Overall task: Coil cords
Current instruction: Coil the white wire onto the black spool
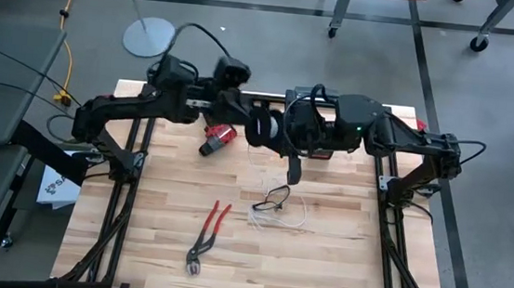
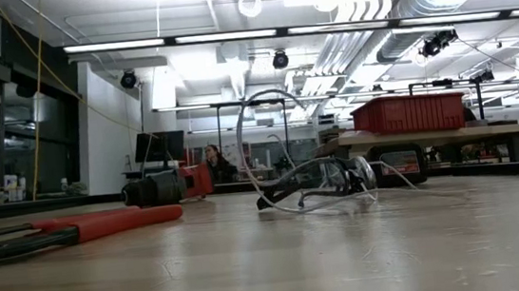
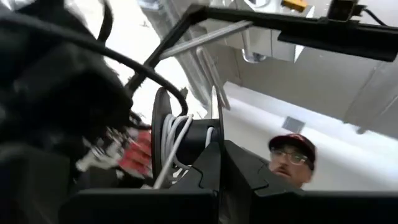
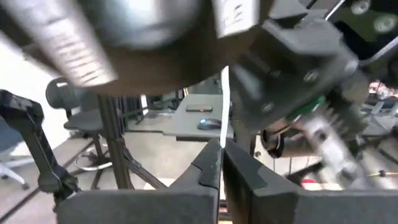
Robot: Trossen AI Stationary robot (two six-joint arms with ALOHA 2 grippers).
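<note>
Left end effector (image 3: pixel 219 163) at spool (image 3: pixel 180 134) with wound cord (image 3: pixel 173 134)

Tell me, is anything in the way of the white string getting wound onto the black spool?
Maybe. The loose white cord lies on the table right by the safety glasses, seemingly tangled with them, below the raised spool. The glasses might snag it during winding.

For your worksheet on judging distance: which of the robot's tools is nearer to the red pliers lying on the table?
Right. The left tool is up at the spool, diagonally behind the pliers. The right tool hangs lower, above the loose white cord.
</note>
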